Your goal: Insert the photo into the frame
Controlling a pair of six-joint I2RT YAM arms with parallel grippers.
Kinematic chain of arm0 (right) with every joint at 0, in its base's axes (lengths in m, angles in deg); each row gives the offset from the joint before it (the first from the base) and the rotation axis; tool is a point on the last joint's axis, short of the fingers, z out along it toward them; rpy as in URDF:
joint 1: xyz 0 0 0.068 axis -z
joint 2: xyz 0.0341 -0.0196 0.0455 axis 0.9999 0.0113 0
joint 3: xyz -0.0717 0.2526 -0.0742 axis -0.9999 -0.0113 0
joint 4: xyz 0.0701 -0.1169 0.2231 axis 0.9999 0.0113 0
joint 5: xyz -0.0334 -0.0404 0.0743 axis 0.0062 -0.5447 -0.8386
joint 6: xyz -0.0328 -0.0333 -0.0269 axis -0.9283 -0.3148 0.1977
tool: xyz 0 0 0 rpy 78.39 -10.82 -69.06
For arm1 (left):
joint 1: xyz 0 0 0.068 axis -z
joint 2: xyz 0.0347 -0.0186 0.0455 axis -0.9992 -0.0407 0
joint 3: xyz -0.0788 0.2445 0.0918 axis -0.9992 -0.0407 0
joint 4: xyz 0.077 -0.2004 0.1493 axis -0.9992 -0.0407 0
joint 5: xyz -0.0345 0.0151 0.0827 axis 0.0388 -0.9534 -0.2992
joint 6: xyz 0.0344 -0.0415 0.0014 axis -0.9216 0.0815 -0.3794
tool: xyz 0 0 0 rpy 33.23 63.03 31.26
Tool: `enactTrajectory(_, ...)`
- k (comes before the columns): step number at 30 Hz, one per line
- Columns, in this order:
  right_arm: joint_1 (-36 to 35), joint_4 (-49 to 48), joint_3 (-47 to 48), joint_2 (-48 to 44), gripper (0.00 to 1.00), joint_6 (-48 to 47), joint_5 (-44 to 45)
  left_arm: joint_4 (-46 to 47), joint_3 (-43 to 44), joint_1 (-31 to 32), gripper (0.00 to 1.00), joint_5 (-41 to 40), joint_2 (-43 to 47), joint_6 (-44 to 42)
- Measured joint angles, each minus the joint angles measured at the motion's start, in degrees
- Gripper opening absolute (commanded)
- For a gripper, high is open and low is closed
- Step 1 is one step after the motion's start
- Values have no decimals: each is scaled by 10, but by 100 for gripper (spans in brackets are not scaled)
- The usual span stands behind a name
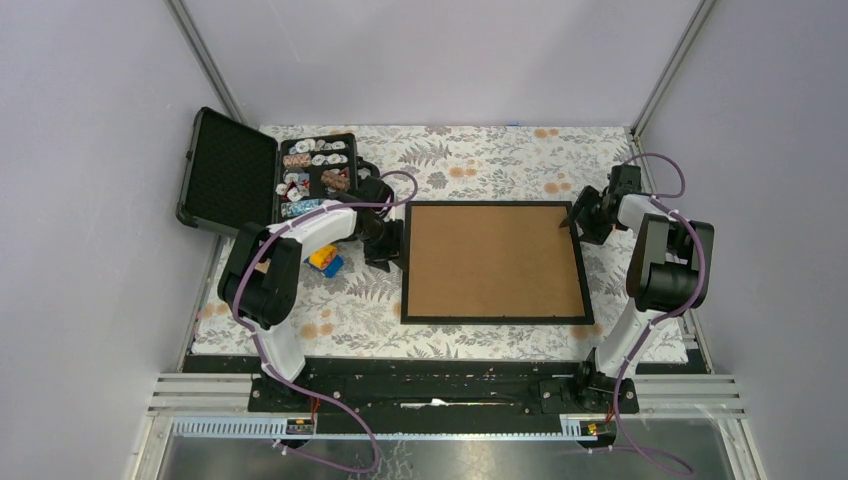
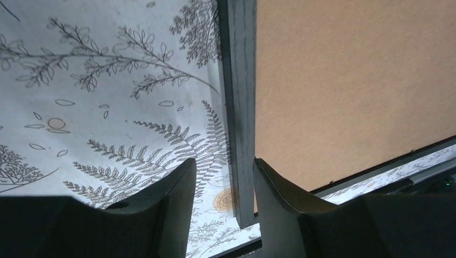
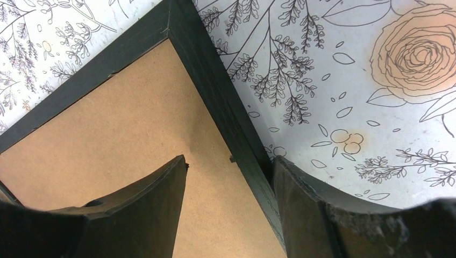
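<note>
Left gripper (image 2: 224,161), right gripper (image 3: 228,160) apart, straddling opposite edges of frame (image 1: 495,262): thin black moulding, brown back up.

Front of the frame (image 1: 493,260) face-down, unseen.

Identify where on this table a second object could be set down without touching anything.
Free: the strip of cloth beyond the far edge of the frame, right of the black case; also the strip between the frame's near edge and the cloth's near edge. Crowded: left of the frame, where the left gripper, the case and a small yellow-and-blue item sit.
</note>
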Motion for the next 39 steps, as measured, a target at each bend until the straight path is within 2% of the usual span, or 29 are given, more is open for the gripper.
enactTrajectory(26, -1, -6, -3, -1, 65, -5, -2, 12, -36, 24, 44, 2, -13, 16)
enactTrajectory(39, -3, -6, -3, -1, 64, -10, 0, -20, -4, 24, 44, 10, -41, 24)
